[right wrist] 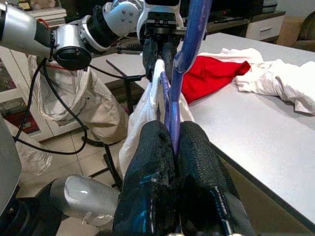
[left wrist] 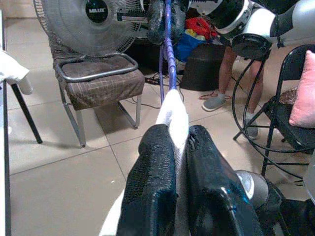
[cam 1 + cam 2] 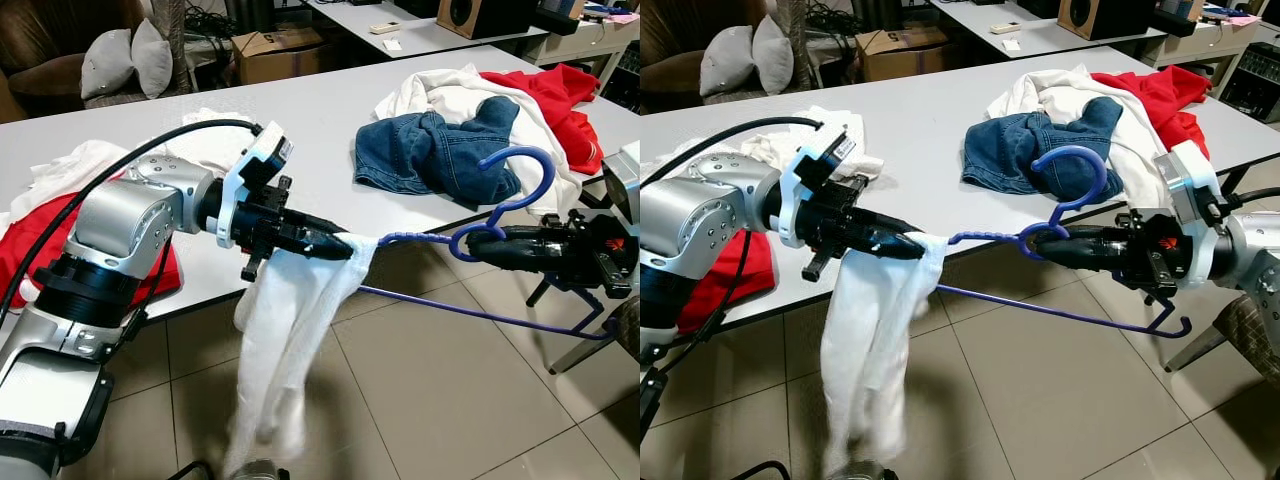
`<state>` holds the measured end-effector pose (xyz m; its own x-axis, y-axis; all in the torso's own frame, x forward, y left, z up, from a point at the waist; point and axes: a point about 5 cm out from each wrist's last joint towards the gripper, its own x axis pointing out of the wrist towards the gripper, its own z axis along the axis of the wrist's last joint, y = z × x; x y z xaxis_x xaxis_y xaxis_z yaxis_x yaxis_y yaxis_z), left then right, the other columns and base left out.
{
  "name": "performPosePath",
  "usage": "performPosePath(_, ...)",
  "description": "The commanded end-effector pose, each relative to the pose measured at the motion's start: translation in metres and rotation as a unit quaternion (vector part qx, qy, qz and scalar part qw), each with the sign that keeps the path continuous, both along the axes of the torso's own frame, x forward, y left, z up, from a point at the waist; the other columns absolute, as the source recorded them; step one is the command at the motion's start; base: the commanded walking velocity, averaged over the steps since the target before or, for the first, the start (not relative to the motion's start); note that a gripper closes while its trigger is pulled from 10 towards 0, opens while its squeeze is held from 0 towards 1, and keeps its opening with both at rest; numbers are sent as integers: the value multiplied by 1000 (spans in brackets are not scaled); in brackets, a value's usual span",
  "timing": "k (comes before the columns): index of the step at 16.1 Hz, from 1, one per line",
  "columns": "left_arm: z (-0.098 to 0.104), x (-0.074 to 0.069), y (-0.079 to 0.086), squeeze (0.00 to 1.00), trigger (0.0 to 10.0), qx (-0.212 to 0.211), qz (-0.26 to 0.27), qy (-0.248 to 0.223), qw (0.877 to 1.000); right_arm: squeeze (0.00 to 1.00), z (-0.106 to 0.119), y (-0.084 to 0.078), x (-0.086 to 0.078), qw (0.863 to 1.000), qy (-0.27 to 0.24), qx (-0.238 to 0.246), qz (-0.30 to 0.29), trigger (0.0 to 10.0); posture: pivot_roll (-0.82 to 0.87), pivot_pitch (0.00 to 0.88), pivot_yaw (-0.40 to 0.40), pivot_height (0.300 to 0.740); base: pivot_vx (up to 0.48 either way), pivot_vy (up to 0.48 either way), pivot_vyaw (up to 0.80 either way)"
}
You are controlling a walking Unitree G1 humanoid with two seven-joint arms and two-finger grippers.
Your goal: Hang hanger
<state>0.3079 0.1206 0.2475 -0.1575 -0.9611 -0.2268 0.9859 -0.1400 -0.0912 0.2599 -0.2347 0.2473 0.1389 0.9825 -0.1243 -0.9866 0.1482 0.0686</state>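
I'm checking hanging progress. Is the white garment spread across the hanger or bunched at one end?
Bunched: the white garment hangs from the left gripper at one end of the blue hanger.

The white garment (image 3: 285, 340) hangs nearly to the bottom edge of the left eye view, so its lower end can just be seen, and it also covers the left tip of the blue hanger (image 3: 500, 215). At the far right of that frame the right gripper (image 3: 470, 243) arm is chopped off by the edge, though the hanger's far end stays in view. In the left wrist view, upper right, a person (image 2: 224, 73) is there as legs only, the rest hidden behind the robot arm.
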Motion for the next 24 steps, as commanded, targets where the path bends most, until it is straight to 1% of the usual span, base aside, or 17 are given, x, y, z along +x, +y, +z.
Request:
performPosePath(1, 4, -3, -2, 0, 0, 0, -6, -14, 1000, 0, 9, 3, 1, 1000, -25, 6, 10, 0, -53, 0, 59, 740, 0, 0, 0)
performPosePath(4, 3, -3, -2, 0, 0, -4, -4, -10, 1000, 0, 9, 4, 1, 1000, -26, 6, 9, 0, -55, 0, 62, 740, 0, 0, 0)
performPosePath(7, -4, -7, -1, 0, 0, -5, -6, -2, 1000, 0, 11, 3, 2, 1000, -26, 10, 0, 0, -58, 0, 65, 740, 0, 0, 0)
performPosePath(8, -5, -8, 0, 0, 0, -12, 3, 1, 1000, 0, 12, 1, 5, 999, -27, 12, -20, 7255, -58, 0, 62, 740, 0, 0, 0)
performPosePath(9, -6, -7, 2, 0, 0, -17, 10, 1, 1000, 0, 14, -1, 7, 999, -26, 18, -32, 10000, -58, 0, 62, 740, 0, 0, 0)
performPosePath(10, -7, -5, 6, 0, 0, -24, 29, 2, 999, 271, 17, -6, 10, 998, -24, 34, -52, 10000, -57, 0, 59, 740, 0, 0, 0)
performPosePath(11, -9, -4, 11, 0, 0, -22, 47, 1, 999, 1000, 19, -11, 9, 997, -27, 43, -62, 10000, -56, 0, 57, 740, 0, 0, 0)
performPosePath(14, -13, 0, 25, 0, 0, -20, 94, -4, 995, 1000, 28, -28, 3, 992, -43, 74, -92, 10000, -48, 0, 47, 740, 0, 0, 0)
performPosePath(15, -16, 2, 30, 0, 0, -17, 113, -7, 993, 1000, 35, -37, -1, 989, -53, 98, -103, 10000, -48, 0, 47, 740, 0, 0, 0)
performPosePath(16, -19, 3, 34, 0, 0, -15, 128, -8, 992, 1000, 42, -42, -5, 985, -61, 122, -106, 10000, -52, 0, 53, 740, 0, 0, 0)
performPosePath(17, -22, 7, 39, 0, 0, -16, 161, -17, 987, 1000, 55, -47, -13, 978, -78, 162, -107, 10000, -57, 0, 61, 740, 0, 0, 0)
performPosePath(18, -20, 12, 43, 0, 0, -29, 197, -28, 980, 1000, 61, -45, -21, 974, -80, 191, -96, 10000, -60, 0, 65, 740, 0, 0, 0)
performPosePath(19, -16, 16, 44, 0, 0, -43, 217, -40, 974, 1000, 56, -37, -25, 977, -72, 180, -91, 10000, -64, 0, 67, 740, 0, 0, 0)
performPosePath(20, -12, 16, 43, 0, 0, -57, 221, -43, 973, 1000, 48, -29, -28, 980, -62, 169, -85, 10000, -64, 0, 67, 740, 0, 0, 0)
performPosePath(21, -6, 17, 41, 0, 0, -75, 228, -49, 970, 1000, 37, -16, -31, 984, -46, 158, -75, 10000, -60, 0, 67, 740, 0, 0, 0)
performPosePath(23, 4, 15, 39, 0, 0, -104, 224, -55, 967, 1000, 18, 3, -34, 986, -22, 147, -74, 10000, -57, 0, 69, 740, 0, 0, 0)
performPosePath(24, 14, 11, 36, 0, 0, -127, 207, -55, 969, 1000, -13, 25, -27, 984, 19, 138, -112, 10000, -53, 0, 68, 740, 0, 0, 0)
